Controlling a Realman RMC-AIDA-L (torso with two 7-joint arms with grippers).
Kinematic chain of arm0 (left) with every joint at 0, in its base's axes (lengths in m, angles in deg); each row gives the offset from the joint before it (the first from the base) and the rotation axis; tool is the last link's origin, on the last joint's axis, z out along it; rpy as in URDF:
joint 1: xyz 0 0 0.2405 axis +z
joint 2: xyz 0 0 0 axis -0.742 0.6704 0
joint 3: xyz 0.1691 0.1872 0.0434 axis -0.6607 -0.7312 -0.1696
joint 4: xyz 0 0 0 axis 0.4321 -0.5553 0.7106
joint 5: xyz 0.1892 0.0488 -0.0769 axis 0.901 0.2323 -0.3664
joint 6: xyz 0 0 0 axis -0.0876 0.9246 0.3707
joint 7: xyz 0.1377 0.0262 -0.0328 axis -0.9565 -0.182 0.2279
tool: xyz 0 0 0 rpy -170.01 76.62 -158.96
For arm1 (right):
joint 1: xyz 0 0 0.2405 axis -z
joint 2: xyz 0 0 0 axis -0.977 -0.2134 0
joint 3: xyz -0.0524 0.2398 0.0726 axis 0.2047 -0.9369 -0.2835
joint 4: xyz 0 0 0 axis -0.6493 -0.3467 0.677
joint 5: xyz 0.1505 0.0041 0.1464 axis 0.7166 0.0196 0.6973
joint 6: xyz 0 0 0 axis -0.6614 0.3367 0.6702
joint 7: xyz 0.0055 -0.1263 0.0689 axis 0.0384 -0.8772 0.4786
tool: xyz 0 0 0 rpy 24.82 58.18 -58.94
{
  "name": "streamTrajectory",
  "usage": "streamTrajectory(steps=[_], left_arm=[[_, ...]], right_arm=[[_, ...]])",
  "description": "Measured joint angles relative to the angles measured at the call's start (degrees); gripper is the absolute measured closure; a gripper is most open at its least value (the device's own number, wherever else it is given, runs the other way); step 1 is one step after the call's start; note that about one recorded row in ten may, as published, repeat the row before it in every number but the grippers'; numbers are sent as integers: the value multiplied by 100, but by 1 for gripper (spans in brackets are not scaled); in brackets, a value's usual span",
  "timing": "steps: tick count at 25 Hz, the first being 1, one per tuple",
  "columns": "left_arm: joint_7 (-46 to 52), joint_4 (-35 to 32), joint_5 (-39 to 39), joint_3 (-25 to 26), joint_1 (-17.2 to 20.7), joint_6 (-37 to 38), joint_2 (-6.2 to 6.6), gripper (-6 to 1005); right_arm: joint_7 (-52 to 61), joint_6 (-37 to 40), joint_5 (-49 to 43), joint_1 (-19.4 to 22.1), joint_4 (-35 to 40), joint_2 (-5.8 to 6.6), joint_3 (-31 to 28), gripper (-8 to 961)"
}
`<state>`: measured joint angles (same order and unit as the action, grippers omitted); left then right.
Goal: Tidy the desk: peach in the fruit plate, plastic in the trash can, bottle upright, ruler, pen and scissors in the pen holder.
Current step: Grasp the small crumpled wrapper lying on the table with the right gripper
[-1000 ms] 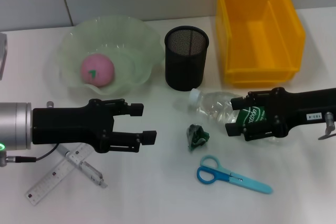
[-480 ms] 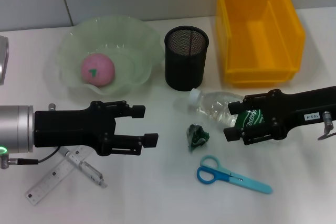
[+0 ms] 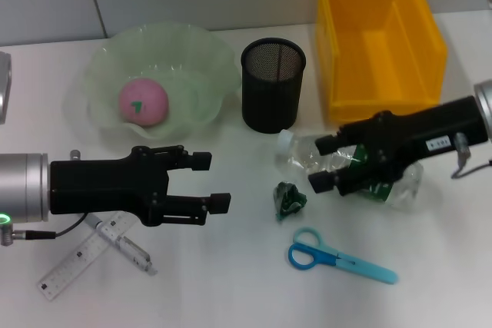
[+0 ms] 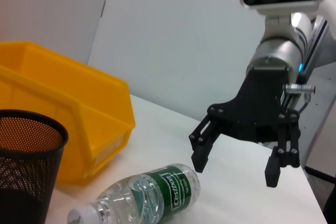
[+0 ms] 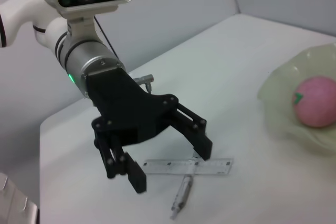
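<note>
The clear bottle [image 3: 301, 160] with a green label lies on its side, cap toward the black mesh pen holder [image 3: 273, 86]. My right gripper [image 3: 323, 163] hangs open just above the bottle [image 4: 152, 195], its fingers apart from it, as the left wrist view shows [image 4: 236, 167]. The pink peach [image 3: 142, 103] sits in the pale green fruit plate [image 3: 192, 59]. Crumpled green plastic [image 3: 290, 197] and blue scissors [image 3: 338, 255] lie in front. My left gripper [image 3: 215, 182] is open above the ruler [image 3: 77, 259] and pen [image 3: 127, 247].
The yellow bin [image 3: 380, 44] stands at the back right, behind the bottle. In the right wrist view the ruler [image 5: 189, 166] and pen [image 5: 181, 198] lie crossed beneath the left gripper [image 5: 170, 166]. A grey object shows at the table's far left edge.
My right gripper has moved left along the bottle from its label toward its neck, and the arm has swung to a steeper angle. The left gripper has barely moved.
</note>
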<state>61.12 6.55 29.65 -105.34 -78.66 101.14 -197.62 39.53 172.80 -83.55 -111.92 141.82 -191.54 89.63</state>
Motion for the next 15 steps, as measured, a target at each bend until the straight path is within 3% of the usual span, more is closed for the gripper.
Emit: streamTrajectory(steps=[6,15], left_arm=[[-40,2,0,14,0,-62,6,159],[-51,4,0,24,0,-125,55,159]], right_arm=[[657,15,-161,-496,48,98,242,144],[827,-396,-1005,-1104,-19,40,796,143]])
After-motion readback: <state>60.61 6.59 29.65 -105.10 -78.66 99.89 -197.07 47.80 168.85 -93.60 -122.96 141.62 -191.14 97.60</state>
